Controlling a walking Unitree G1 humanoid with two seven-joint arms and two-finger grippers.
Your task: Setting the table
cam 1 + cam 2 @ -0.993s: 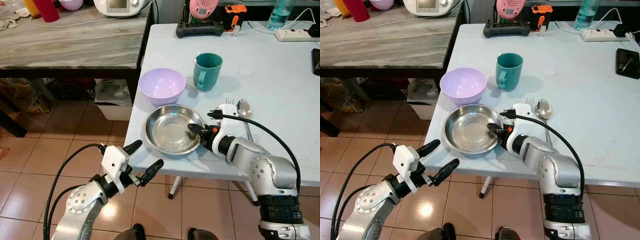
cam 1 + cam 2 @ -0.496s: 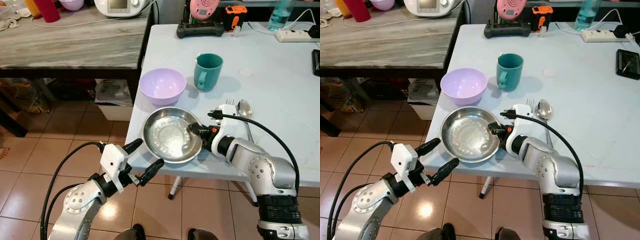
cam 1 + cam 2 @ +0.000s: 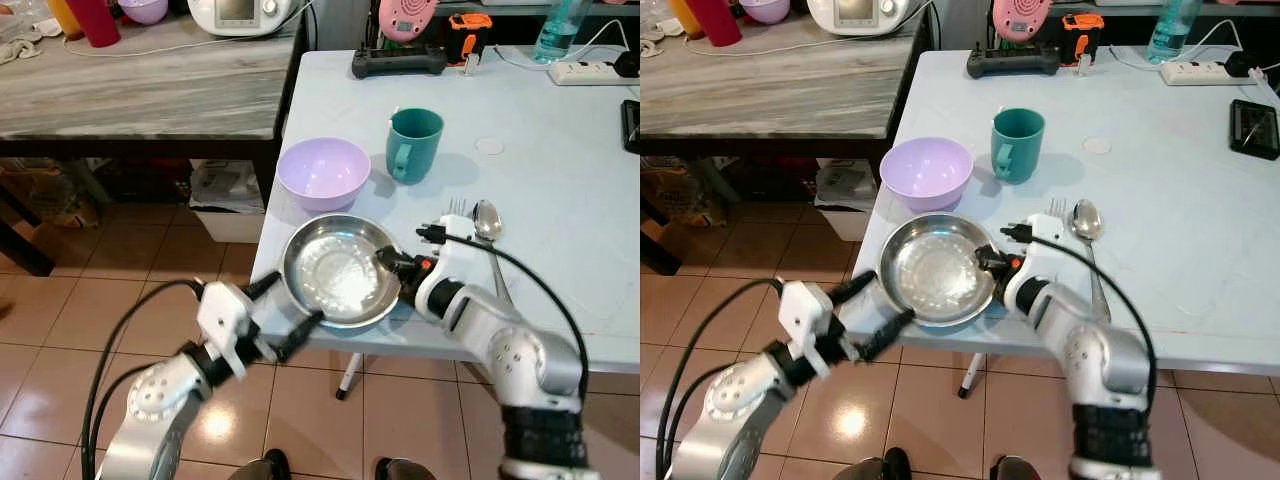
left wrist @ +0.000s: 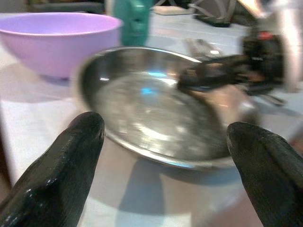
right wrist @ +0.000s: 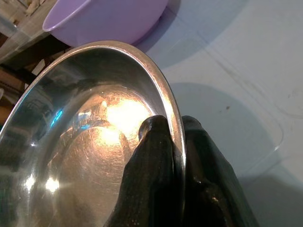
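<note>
A shiny steel plate (image 3: pixel 335 268) is tilted up off the pale blue table (image 3: pixel 560 150) at its near left corner. My right gripper (image 3: pixel 388 262) is shut on the plate's right rim, one finger inside (image 5: pixel 154 156) and one outside. My left gripper (image 3: pixel 285 308) stands open just below and in front of the plate's near edge, its two fingers (image 4: pixel 71 156) spread wide. Behind the plate sit a lilac bowl (image 3: pixel 323 172) and a teal mug (image 3: pixel 412 143). A fork and spoon (image 3: pixel 487 222) lie to the right of the plate.
A grey wooden counter (image 3: pixel 140 85) stands to the left, with a dark gap and a tiled floor (image 3: pixel 120 300) below. A power strip (image 3: pixel 590 70), a black tool case (image 3: pixel 398 62) and a phone (image 3: pixel 630 125) lie at the table's back and right.
The right gripper is holding the plate tilted. The left gripper has barely moved near the plate's near edge.
</note>
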